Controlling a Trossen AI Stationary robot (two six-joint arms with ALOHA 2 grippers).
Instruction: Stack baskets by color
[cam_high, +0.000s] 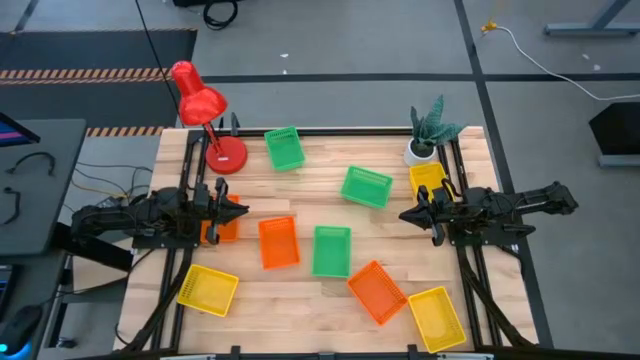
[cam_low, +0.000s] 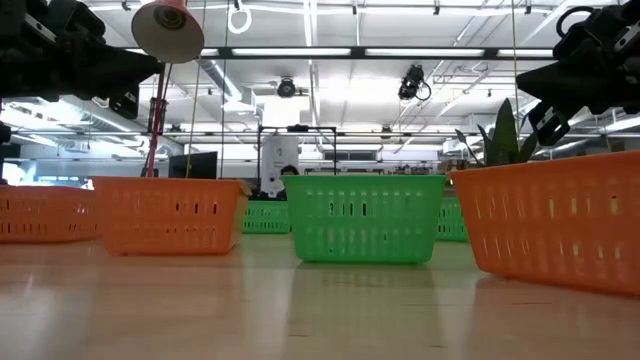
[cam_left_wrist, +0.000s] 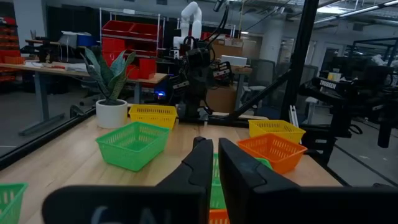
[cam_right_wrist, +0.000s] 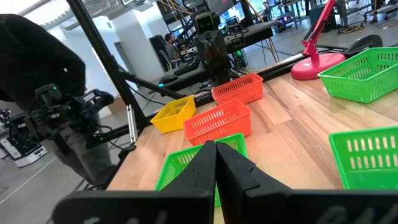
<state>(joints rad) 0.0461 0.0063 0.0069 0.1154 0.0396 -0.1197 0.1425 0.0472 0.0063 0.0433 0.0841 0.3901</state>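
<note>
Orange, green and yellow slotted plastic baskets lie scattered, unstacked.

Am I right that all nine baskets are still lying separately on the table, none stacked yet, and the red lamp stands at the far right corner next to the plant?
Not quite. The high view shows the red lamp at the far left corner; the plant is alone at the far right. The rest holds: the baskets, such as the green one, lie separately on the table.
</note>
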